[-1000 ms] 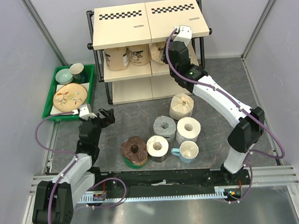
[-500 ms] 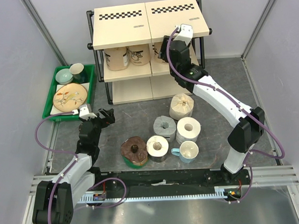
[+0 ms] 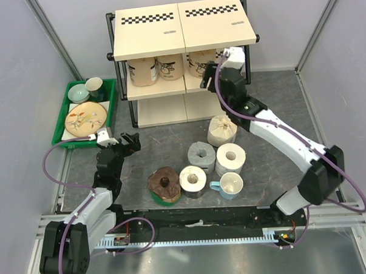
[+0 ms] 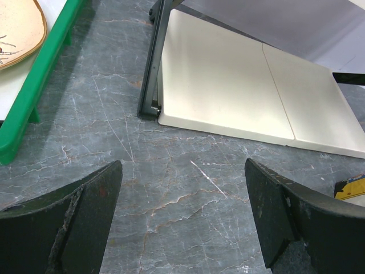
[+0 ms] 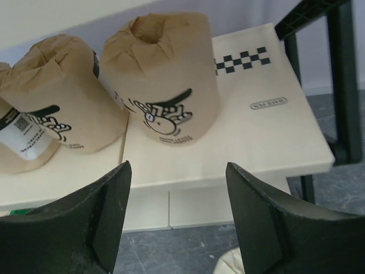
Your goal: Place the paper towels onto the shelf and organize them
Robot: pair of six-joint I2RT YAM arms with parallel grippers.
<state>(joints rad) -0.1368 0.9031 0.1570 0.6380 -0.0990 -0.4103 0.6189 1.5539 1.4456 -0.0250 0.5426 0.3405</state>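
The shelf (image 3: 181,25) stands at the back. Three tan wrapped paper towels stand on its middle board: left (image 3: 142,71), middle (image 3: 169,66) and right (image 3: 199,63). My right gripper (image 3: 212,75) is open and empty, just in front of the right one. The right wrist view shows that roll (image 5: 165,80) and its neighbour (image 5: 63,97) beyond my gripper (image 5: 177,171). On the table stand a cream roll (image 3: 222,130), a grey roll (image 3: 201,154), two white rolls (image 3: 231,159) (image 3: 193,179) and a dark brown roll (image 3: 165,184). My left gripper (image 3: 130,142) (image 4: 182,171) is open and empty over bare table.
A green tray (image 3: 80,138) with a plate (image 3: 85,118) and cups sits left of the shelf. A white mug with a blue handle (image 3: 229,185) stands by the white rolls. The left wrist view shows the shelf's bottom board (image 4: 228,85) and the tray's edge (image 4: 34,85).
My right gripper has let go of the third tan roll on the middle board and drawn back a little. The left arm has not moved.
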